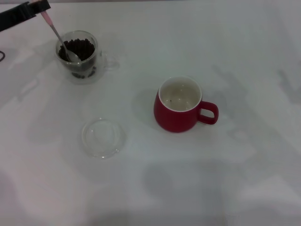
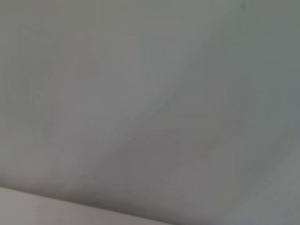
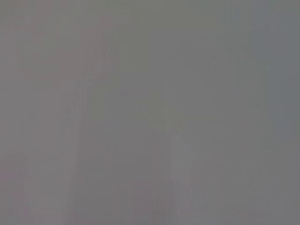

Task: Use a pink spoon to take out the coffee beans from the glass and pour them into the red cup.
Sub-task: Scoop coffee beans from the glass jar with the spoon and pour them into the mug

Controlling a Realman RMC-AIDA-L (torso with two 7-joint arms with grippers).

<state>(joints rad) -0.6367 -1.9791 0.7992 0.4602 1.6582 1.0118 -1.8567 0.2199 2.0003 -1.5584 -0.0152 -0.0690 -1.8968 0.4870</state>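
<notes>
In the head view the clear glass (image 1: 79, 56) stands at the far left, holding a heap of dark coffee beans (image 1: 81, 48). My left gripper (image 1: 41, 9) at the top left corner is shut on the pink handle of the pink spoon (image 1: 56, 34). The spoon slants down so that its silver bowl rests among the beans inside the glass. The red cup (image 1: 180, 105) stands near the middle, handle pointing right, with a few small dark specks on its white inside. My right gripper is out of view. Both wrist views show only a plain grey surface.
A flat, shallow clear glass dish (image 1: 102, 137) lies on the white table (image 1: 244, 179) in front of the glass and to the left of the red cup.
</notes>
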